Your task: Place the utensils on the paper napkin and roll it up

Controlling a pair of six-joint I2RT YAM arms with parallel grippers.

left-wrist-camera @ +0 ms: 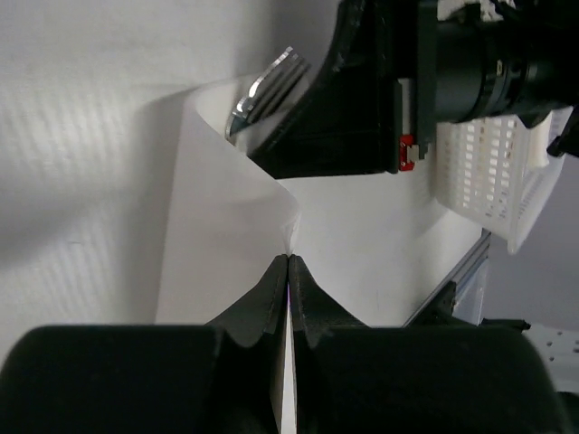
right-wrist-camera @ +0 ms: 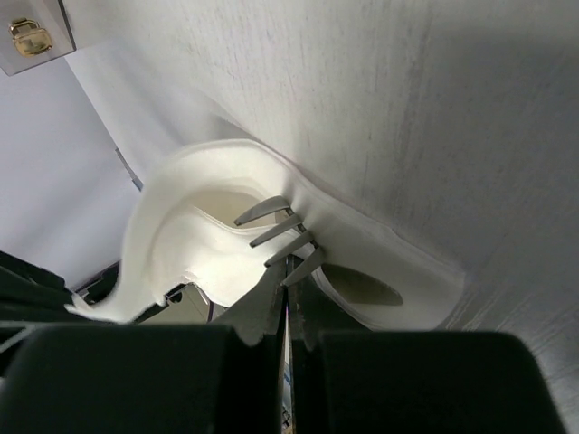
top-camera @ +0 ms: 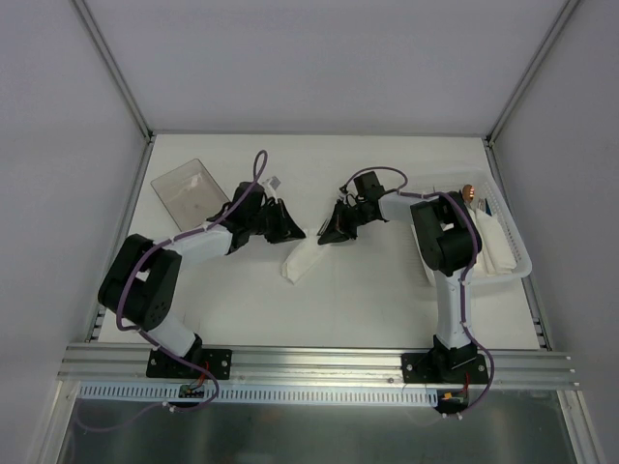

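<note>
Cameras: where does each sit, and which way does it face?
Top external: above, behind the bases, looking down at the table; both arms show.
Left wrist: on the left arm, looking along the left claw pinching the paper napkin.
Right wrist: on the right arm, looking past the shut right claw at the fork.
Shared: both wrists see napkin and fork.

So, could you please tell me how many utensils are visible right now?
At least 2: a fork, its tines poking out of the folded-over paper napkin at mid-table, and a copper-coloured spoon in the white basket on the right. Other utensils may be hidden inside the napkin.
</note>
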